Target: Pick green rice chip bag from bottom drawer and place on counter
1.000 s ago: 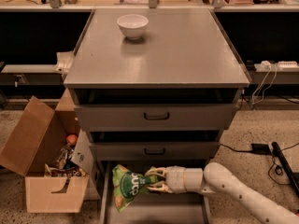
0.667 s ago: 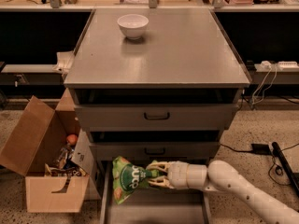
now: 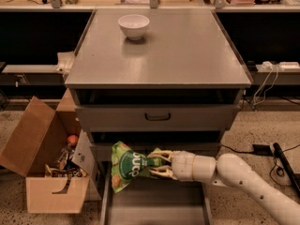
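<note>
The green rice chip bag point(image 3: 126, 165) is a crinkled bright-green foil bag with a dark green round logo. My gripper point(image 3: 153, 164) reaches in from the right on a white arm and is shut on the bag's right edge. It holds the bag in the air above the open bottom drawer point(image 3: 154, 205), in front of the middle drawer's face. The counter point(image 3: 187, 50) is the flat grey top of the cabinet, above and behind the gripper.
A white bowl point(image 3: 134, 26) stands on the counter near its back. An open cardboard box point(image 3: 44, 172) with clutter sits on the floor left of the drawers. Cables and a power strip point(image 3: 281, 65) lie at the right.
The gripper has lifted the bag up out of the bottom drawer; it hangs higher, level with the middle drawer front. The arm has risen with it.
</note>
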`<state>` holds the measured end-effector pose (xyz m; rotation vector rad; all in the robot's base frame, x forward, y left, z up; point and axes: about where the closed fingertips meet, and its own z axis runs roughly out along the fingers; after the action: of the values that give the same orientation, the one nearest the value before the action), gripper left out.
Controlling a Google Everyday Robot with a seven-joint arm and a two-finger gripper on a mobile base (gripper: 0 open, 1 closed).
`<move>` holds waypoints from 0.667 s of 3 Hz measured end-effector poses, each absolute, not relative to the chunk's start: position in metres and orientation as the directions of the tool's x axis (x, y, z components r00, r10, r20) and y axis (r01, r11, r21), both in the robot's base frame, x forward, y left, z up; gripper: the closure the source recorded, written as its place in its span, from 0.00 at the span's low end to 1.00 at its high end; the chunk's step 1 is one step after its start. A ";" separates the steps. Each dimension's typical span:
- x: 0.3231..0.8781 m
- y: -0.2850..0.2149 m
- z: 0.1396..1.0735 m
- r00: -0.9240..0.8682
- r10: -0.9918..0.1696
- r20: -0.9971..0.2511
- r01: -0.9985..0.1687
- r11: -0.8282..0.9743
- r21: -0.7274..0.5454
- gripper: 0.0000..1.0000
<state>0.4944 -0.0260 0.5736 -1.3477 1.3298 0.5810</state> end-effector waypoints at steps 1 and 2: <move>0.497 -0.026 0.622 0.305 -0.358 -0.883 -0.884 0.240 -0.402 1.00; 0.497 -0.026 0.623 0.305 -0.358 -0.883 -0.883 0.240 -0.402 1.00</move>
<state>0.4970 -0.0262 0.6225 -1.3418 1.2740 0.5401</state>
